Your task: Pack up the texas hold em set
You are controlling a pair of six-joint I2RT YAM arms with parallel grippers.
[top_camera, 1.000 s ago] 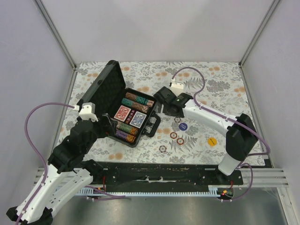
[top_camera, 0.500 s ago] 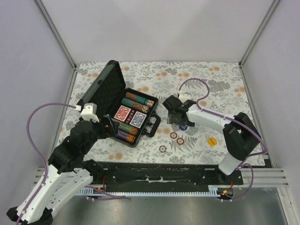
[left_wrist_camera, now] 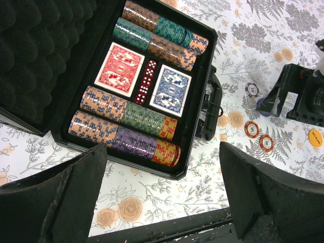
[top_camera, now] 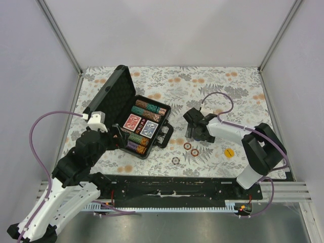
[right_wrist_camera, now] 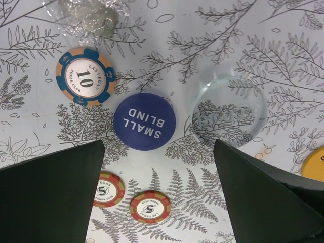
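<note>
blue small blind button point(right_wrist_camera: 145, 121) flat beneath the wide-open right gripper point(right_wrist_camera: 158, 152), centred between its jaws

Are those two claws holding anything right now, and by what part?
Nothing is held: the left gripper and the right gripper both stand open and empty.

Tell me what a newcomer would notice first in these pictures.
The open black briefcase sits left on the table, rows of coloured chips flanking a red deck, dice and a blue deck. To its right, the open right gripper hovers over a blue SMALL BLIND button among loose chips.
</note>
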